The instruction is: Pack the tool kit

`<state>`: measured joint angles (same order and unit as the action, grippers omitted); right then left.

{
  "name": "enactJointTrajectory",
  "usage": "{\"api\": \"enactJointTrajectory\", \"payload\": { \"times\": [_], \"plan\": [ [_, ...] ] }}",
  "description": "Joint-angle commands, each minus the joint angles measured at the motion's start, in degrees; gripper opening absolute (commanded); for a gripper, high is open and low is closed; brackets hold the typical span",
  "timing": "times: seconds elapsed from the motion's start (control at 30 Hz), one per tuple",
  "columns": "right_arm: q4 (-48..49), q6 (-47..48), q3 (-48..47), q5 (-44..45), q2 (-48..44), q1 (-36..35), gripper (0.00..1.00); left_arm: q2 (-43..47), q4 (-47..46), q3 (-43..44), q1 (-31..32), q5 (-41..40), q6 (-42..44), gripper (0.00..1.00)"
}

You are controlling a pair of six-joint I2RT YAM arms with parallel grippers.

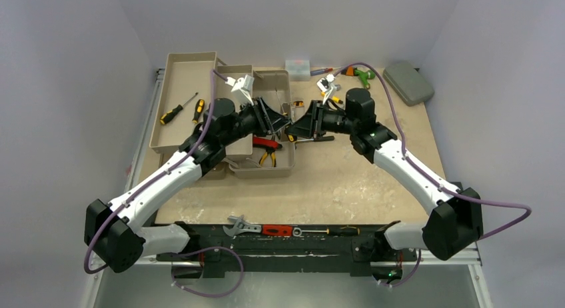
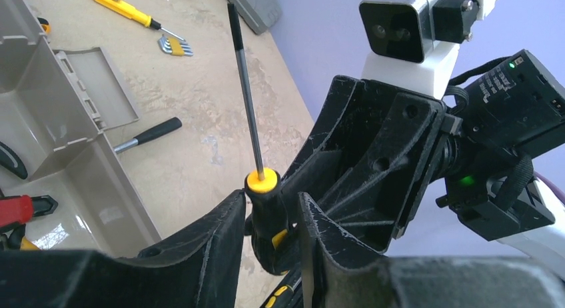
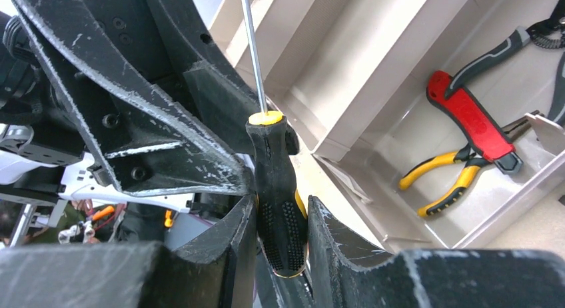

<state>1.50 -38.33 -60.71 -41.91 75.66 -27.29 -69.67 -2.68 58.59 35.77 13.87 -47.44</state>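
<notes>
Above the bench (image 1: 346,181), just off the right edge of the open tan toolbox (image 1: 193,75), the two arms meet tip to tip around one black-and-yellow screwdriver (image 2: 263,188). The right gripper (image 3: 281,208) is clamped on the lower part of the handle, its fingers pressed against both sides. The left gripper (image 2: 272,208) is closing its fingers around the same handle from the opposite side, but only the right gripper grips it yet. The screwdriver's thin shaft points up in both wrist views. In the toolbox's near compartment lie red-handled pliers (image 3: 476,121) and yellow-handled pliers (image 3: 443,178). Two more screwdrivers (image 1: 176,111) lie in the long left tray. A black-handled tool (image 2: 146,136) lies loose on the bench beside the box. A wrench (image 1: 241,226) and other tools lie along the near edge.
</notes>
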Motion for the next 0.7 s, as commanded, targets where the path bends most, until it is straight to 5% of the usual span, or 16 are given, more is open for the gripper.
{"api": "enactJointTrajectory", "payload": {
  "times": [0.0,0.13,0.2,0.33,0.67],
  "plan": [
    [3.8,-0.5,-0.2,-2.5,-2.0,-1.1,0.0,-1.2,-2.3,3.4,0.3,-0.4,0.3,0.29],
    [3.6,-0.5,-0.2,-2.3,-2.3,-1.2,0.0,-1.1,-1.6,4.0,0.3,-0.6,1.3,0.09],
    [3.1,0.1,-0.2,-2.2,-2.4,-1.2,0.11,-0.5,1.1,5.3,0.2,-2.0,3.7,0.0],
    [0.0,2.3,-0.4,0.3,-3.4,-1.3,0.38,1.9,16.0,12.0,-1.1,-8.9,12.3,0.0],
    [-9.8,8.0,-2.1,6.3,-4.5,-1.2,0.5,5.2,47.7,28.8,-14.8,-36.5,31.4,0.0]
  ]
}}
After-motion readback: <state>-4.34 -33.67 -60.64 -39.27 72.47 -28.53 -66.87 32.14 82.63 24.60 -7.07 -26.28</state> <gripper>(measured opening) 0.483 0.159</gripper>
